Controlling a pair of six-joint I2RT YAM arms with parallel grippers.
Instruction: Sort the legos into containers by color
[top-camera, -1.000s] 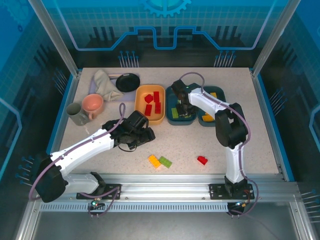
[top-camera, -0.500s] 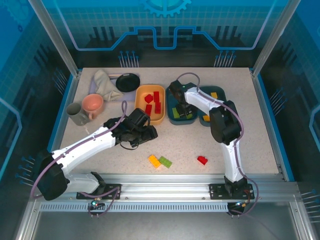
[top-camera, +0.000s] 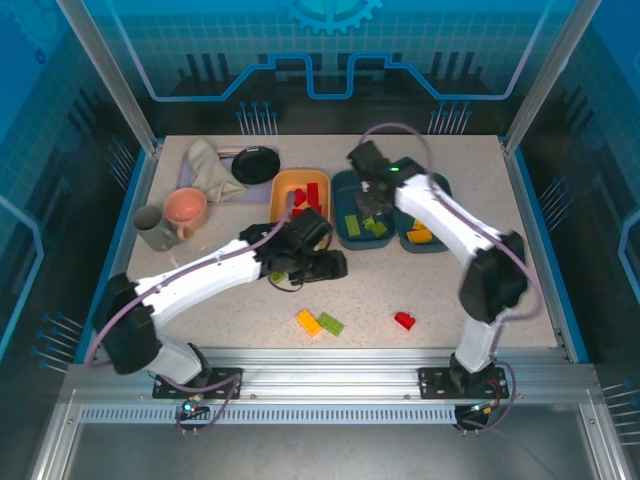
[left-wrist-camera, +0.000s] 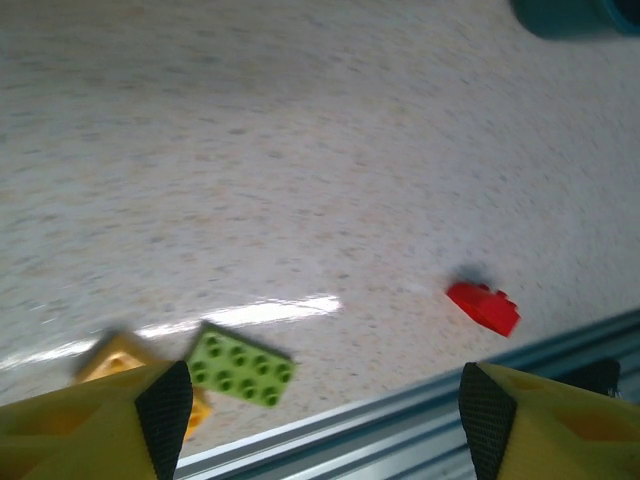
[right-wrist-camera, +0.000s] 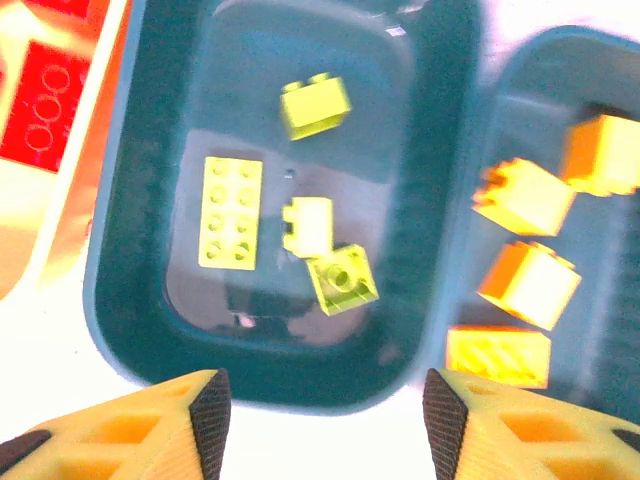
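Left end effector (left-wrist-camera: 325, 420): seen wide open, with nothing held between its two fingers (left-wrist-camera: 165, 410); it is held over bare desk (left-wrist-camera: 300, 150).
Loose lime green lego (left-wrist-camera: 240, 365): laid flat, studs up, just ahead of the left end effector, nearer the finger at the left of the wrist view.
Loose yellow-orange lego (left-wrist-camera: 115, 355): found just beside the lime green lego, on its left, and partly hidden behind that same finger.
Loose red lego (left-wrist-camera: 483, 305): set on the desk ahead of the other finger, well apart from the other two loose pieces.
Rail (left-wrist-camera: 400, 430): seen along the desk edge, just beyond the loose pieces.
Right end effector (right-wrist-camera: 325, 420): seen open, its fingers parted and nothing gripped; it is held above the near rim of the middle teal tray (right-wrist-camera: 110, 250).
Lime green legos (right-wrist-camera: 230, 213): four are counted inside the middle teal tray, straight ahead of the right end effector; two of them appear to be touching.
Right teal tray (right-wrist-camera: 600, 260): placed ahead and to the right of the right end effector; four yellow-orange legos (right-wrist-camera: 530, 280) are seen in it.
Light orange tray (right-wrist-camera: 60, 220): placed ahead and to the left of the right end effector; red legos (right-wrist-camera: 40, 100) are seen in it.
Pink cup (top-camera: 186, 208), grey cup (top-camera: 152, 228), cloth (top-camera: 210, 168), black dish (top-camera: 256, 164): grouped well to the left of the left end effector.
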